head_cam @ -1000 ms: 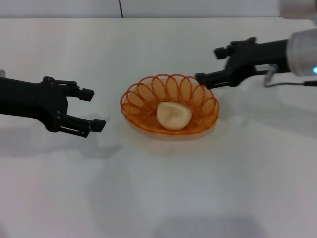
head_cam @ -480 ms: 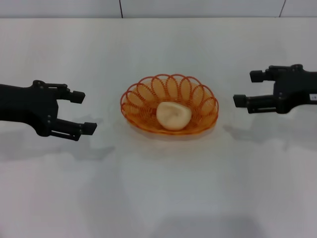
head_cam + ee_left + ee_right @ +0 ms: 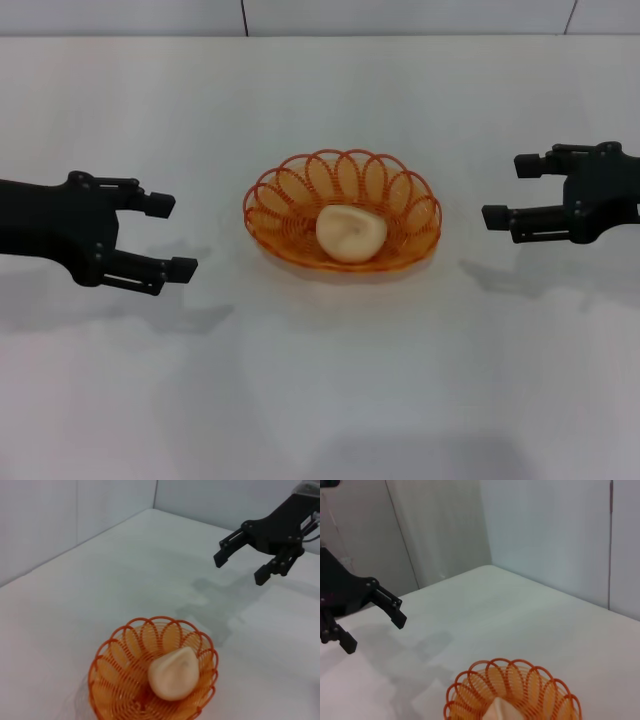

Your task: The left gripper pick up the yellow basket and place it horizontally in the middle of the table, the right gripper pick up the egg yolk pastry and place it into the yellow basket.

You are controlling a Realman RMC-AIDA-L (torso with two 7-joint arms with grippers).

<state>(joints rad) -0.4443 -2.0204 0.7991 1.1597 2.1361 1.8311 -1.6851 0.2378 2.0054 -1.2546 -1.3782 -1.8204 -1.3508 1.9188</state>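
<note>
Both steps look done: egg yolk pastry (image 3: 351,234) sits in yellow basket (image 3: 342,211); left gripper (image 3: 167,237) and right gripper (image 3: 508,191) hover clear, fingers open, needing only to park.

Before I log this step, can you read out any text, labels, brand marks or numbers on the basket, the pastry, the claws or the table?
No readable text, label, brand or number shows in any view.
Orange-yellow wire basket: bare wire, no tag.
Pale cream dome-shaped egg yolk pastry, lying in the basket: unmarked.
Black left claw and black right claw, both open either side of the basket: no markings legible.
White table: plain.
</note>
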